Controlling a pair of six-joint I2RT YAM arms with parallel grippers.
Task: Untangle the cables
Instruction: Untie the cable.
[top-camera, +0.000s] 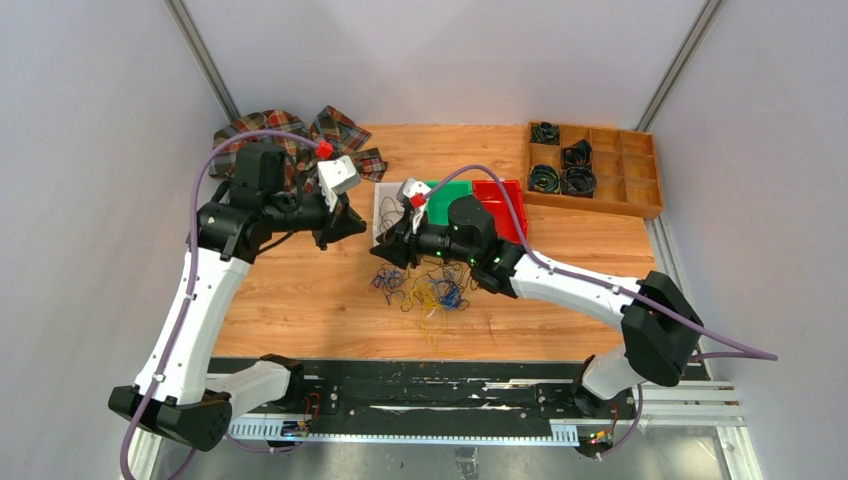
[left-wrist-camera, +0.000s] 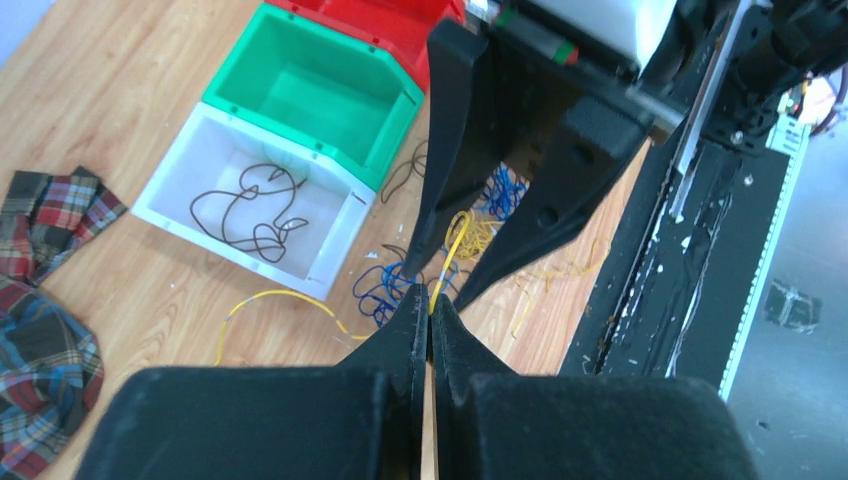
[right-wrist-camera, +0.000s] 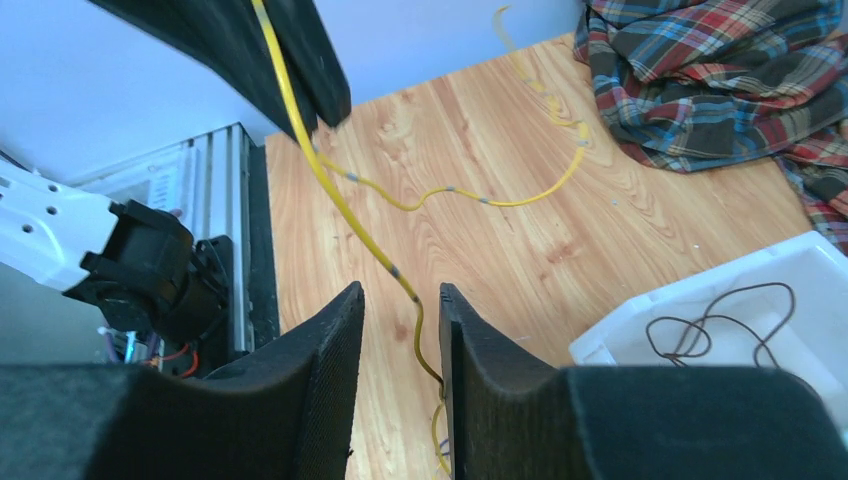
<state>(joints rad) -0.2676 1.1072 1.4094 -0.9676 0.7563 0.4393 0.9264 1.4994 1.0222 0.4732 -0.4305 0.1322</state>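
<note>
We are pinching a yellow cable (left-wrist-camera: 455, 245) in the closed left hand (left-wrist-camera: 430, 300), the open right hand (right-wrist-camera: 400, 295) straddling it, while one black cable (left-wrist-camera: 266, 235) is lying in the white bin (left-wrist-camera: 175, 175) and the tangle (top-camera: 428, 292) is waiting on the table (top-camera: 300, 310).

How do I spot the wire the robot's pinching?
Find the wooden table, then the white bin near its middle. Beside it the left tool is shut on a wire that runs through the open right tool. It is the yellow one held up off the table; the blue and dark ones lie in a heap.
</note>
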